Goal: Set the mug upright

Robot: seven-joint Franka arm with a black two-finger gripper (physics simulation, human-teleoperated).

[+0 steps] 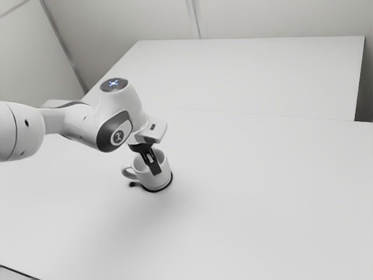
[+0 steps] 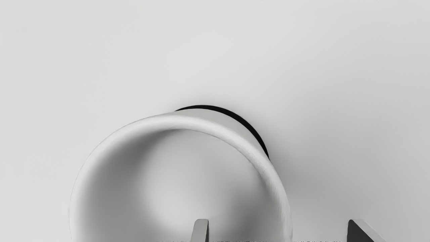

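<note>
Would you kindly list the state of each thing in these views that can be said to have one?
Mug: upright on the table, its opening facing up.
Pincer: open, one finger over the mug's opening and the other outside its wall, not clamped on it.
Arm: reaching in over the table, its hand angled down at the mug.
Indicator light on the arm: lit blue.

No text can be read; the arm (image 1: pixel 81 121) bears a round emblem (image 1: pixel 118 137), possibly a logo.
</note>
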